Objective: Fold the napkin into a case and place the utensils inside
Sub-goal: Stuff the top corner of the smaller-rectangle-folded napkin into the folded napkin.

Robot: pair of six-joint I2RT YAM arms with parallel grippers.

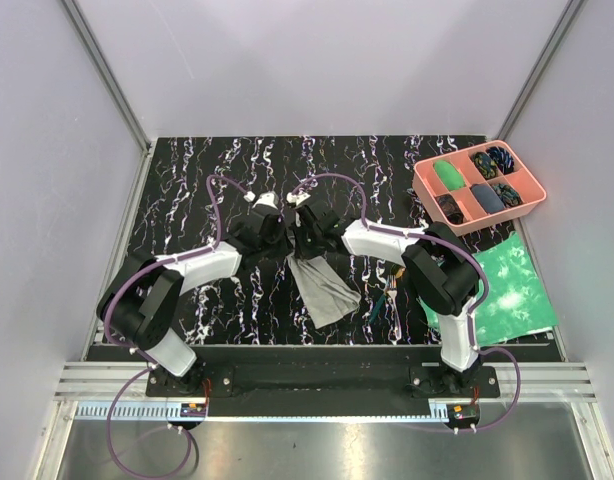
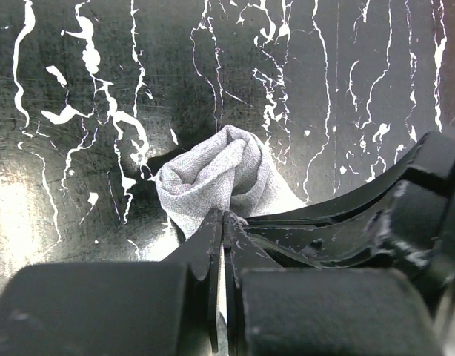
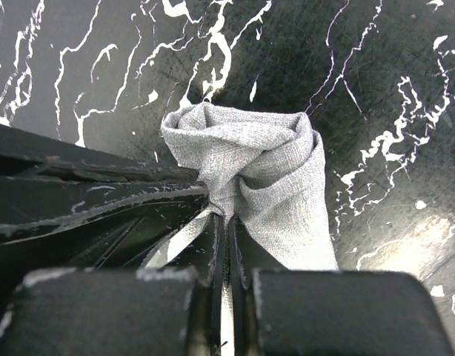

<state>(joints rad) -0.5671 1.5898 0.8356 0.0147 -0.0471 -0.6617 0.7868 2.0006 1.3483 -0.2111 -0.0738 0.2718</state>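
Left fingers (image 2: 207,248) and right fingers (image 3: 242,245) each clench a bunched corner of the napkin (image 1: 327,285), holding its far end off the bench (image 1: 187,180), likely for folding. Utensils (image 1: 392,295) wait just right.

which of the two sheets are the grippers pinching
The plain grey napkin, bunched between the shut left gripper and right gripper; the green-and-white mottled sheet lies flat and untouched, off to the right.
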